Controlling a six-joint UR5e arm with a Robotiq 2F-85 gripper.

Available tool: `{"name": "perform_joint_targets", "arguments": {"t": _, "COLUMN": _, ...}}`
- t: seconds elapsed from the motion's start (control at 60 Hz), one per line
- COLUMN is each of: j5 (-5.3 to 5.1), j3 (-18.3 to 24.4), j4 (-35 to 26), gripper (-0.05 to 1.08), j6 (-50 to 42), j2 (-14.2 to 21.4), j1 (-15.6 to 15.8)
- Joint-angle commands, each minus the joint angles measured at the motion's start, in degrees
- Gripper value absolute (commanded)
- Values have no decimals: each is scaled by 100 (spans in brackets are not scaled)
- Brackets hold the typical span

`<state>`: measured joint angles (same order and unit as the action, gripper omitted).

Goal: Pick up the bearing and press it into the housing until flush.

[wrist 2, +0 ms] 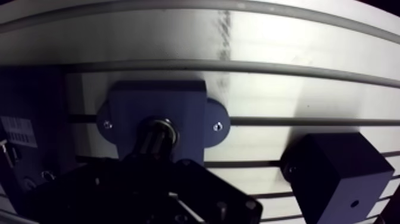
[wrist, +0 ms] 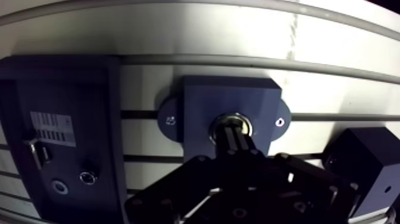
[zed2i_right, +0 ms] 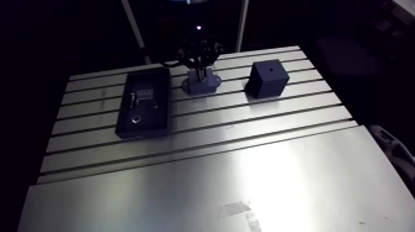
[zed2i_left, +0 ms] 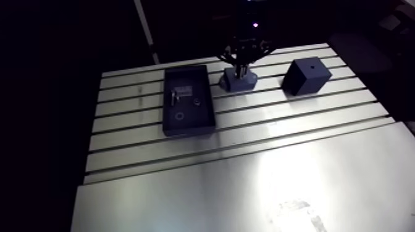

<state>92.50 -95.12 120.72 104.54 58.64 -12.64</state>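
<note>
Pincer [wrist: 233,132] points straight down onto bearing [wrist: 244,126] in housing [wrist: 202,98].

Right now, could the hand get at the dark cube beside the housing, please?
Probably yes: the cube stands alone on the table, clear of the housing, where the hand sits; nothing covers it.
</note>
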Motion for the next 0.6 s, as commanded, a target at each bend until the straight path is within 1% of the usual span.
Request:
{"name": "perform_joint_targets", "arguments": {"t": 0.017, "j5": 0, "j3": -2, "j4": 0, "gripper": 108, "j6": 1, "j2": -7, "j1": -2}}
{"name": "perform_joint_targets", "arguments": {"t": 0.367, "j5": 9, "j3": -37, "j4": 0, "gripper": 108, "j6": 1, "j2": 1, "j1": -2}}
{"name": "perform_joint_targets", "arguments": {"t": 0.6, "j5": -7, "j3": -21, "j4": -7, "gripper": 108, "j6": -8, "j2": 40, "j1": 16}}
